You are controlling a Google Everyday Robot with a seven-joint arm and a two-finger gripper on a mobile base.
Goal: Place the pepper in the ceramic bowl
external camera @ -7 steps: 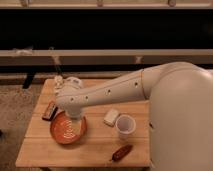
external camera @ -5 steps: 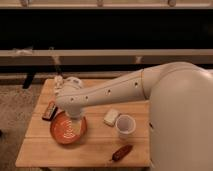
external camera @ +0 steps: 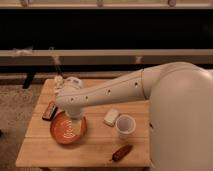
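Note:
The ceramic bowl [external camera: 66, 130], a wide orange dish with white curved lines inside, sits at the left of the wooden table [external camera: 90, 147]. The pepper [external camera: 121, 152], small, dark red-brown and elongated, lies on the table near the front edge, to the right of the bowl. My white arm reaches in from the right. My gripper [external camera: 74, 116] points down over the far right part of the bowl, well away from the pepper. I see nothing held in it.
A white cup [external camera: 125, 125] stands right of the bowl, with a small white block [external camera: 111, 117] just behind it. A flat dark bar [external camera: 49, 110] lies at the table's left edge. A dark bench runs behind the table.

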